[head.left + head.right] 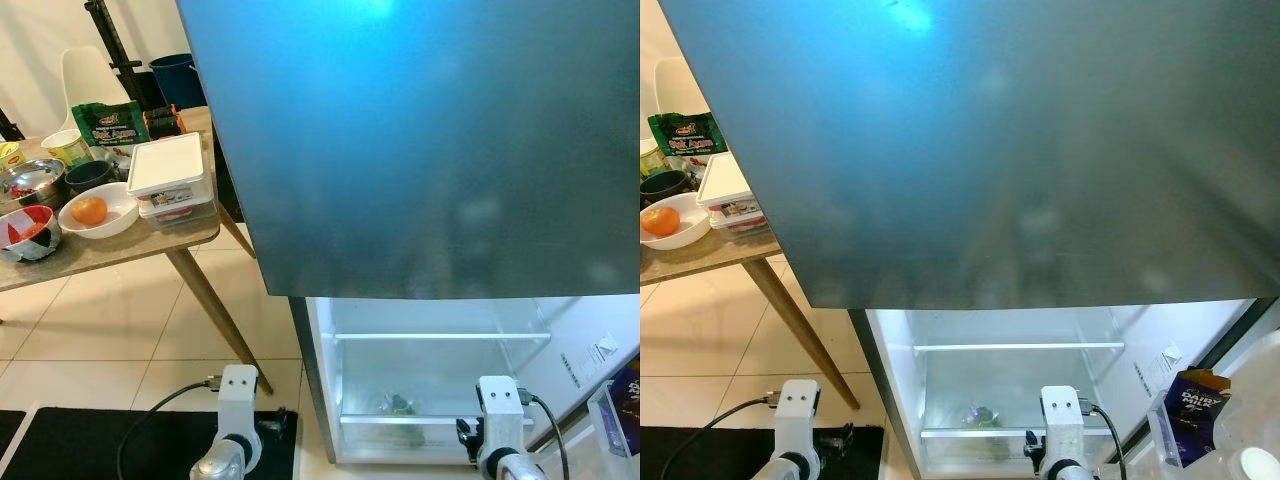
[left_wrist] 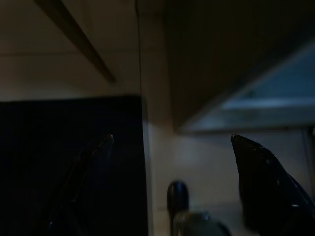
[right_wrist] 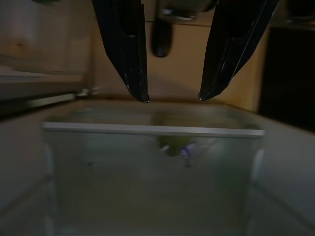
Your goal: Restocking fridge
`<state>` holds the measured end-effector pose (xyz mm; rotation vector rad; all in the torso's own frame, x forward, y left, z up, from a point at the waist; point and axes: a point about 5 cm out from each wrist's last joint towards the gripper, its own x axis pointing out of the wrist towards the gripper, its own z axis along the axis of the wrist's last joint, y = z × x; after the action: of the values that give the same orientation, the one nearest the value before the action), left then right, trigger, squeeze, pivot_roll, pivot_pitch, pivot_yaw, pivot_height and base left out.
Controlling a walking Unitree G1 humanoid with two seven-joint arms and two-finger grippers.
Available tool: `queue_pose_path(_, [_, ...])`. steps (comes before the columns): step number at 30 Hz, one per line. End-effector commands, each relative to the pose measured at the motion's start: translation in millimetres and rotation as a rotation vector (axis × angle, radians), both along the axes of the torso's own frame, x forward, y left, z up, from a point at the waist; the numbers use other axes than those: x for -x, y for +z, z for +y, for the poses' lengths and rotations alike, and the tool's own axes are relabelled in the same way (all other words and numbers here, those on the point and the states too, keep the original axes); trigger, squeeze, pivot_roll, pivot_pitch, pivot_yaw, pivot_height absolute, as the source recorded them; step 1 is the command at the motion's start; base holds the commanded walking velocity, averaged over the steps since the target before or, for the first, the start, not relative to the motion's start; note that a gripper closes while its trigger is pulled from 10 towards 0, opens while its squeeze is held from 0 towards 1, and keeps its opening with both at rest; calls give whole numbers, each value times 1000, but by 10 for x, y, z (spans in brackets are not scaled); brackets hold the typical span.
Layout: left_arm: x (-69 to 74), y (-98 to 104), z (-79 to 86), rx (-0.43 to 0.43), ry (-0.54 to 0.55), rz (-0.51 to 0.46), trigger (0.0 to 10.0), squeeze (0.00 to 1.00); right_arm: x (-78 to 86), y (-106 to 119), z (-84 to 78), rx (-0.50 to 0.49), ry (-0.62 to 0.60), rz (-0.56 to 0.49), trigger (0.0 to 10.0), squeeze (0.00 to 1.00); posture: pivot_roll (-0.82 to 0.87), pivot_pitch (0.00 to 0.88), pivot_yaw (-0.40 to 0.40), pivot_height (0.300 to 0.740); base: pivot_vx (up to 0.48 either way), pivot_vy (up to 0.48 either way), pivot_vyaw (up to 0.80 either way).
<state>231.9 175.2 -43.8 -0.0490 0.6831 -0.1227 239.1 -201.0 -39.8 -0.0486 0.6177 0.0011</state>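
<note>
Fridge [image 1: 420, 150]: lower compartment open, lit; small green item in its drawer [image 3: 152, 162].
Right gripper [image 3: 172, 100]: before drawer, fingers apart, empty.
Left gripper [image 2: 172, 140]: beside fridge, above black mat [image 1: 100, 440], fingers apart, empty.
Table [image 1: 120, 245]: left of fridge, holding food.

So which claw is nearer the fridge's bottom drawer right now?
The right claw: it hangs open directly in front of the lit bottom drawer. The left claw, also open, hangs off to the fridge's side over the black mat below the table.
</note>
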Motion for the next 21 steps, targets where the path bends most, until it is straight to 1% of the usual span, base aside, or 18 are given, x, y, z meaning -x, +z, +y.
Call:
queue_pose_path(1, [84,-56,88,-38,-8,40,10000,0,59,-39,-8,12,-5,10,10000,0,36,94,60,734,0,0,0])
queue_pose_path(3, [129,-95,28,-27,-22,52,10000,0,51,-9,-86,38,-33,-19,10000,0,14,116,82,734,0,0,0])
queue_pose_path(4, [129,-95,28,-27,-22,52,10000,0,51,-9,-86,38,-33,-19,10000,0,14,116,82,734,0,0,0])
queue_pose_path(5, [152,-114,-14,-31,-57,63,10000,0,62,-2,-134,51,-56,-26,10000,0,5,98,83,734,0,0,0])
queue_pose_path(6, [149,-117,-39,-35,-70,67,10000,0,65,4,-163,56,-74,-33,10000,0,8,118,87,734,0,0,0])
queue_pose_path(7, [149,-119,-60,-38,-76,67,10000,0,73,5,-185,58,-85,-36,10000,0,9,118,88,734,0,0,0])
queue_pose_path(8, [149,-119,-60,-38,-76,67,10000,0,73,5,-185,58,-85,-36,10000,0,9,118,88,734,0,0,0])
queue_pose_path(9, [136,-115,-57,-40,-70,68,10000,0,80,6,-181,82,-63,-42,10000,0,5,106,90,734,0,0,0])
queue_pose_path(12, [127,-114,-65,-37,-59,70,10000,0,100,-1,-185,113,-36,-43,10000,0,-3,115,97,734,0,0,0])
queue_pose_path(15, [132,-122,-109,-36,-84,68,10000,0,91,9,-181,100,-43,-57,10000,0,-24,108,103,734,0,0,0])
queue_pose_path(18, [133,-123,-112,-39,-91,65,10000,0,88,6,-160,93,-37,-57,10000,0,-24,108,103,734,0,0,0])
queue_pose_path(19, [117,-111,-108,-31,-76,54,10000,0,91,-7,-117,88,-5,-49,10000,0,-23,83,94,734,0,0,0])
queue_pose_path(21, [102,-100,-99,-21,-57,43,10000,0,100,-27,-64,85,33,-39,10000,0,-25,80,95,734,0,0,0])
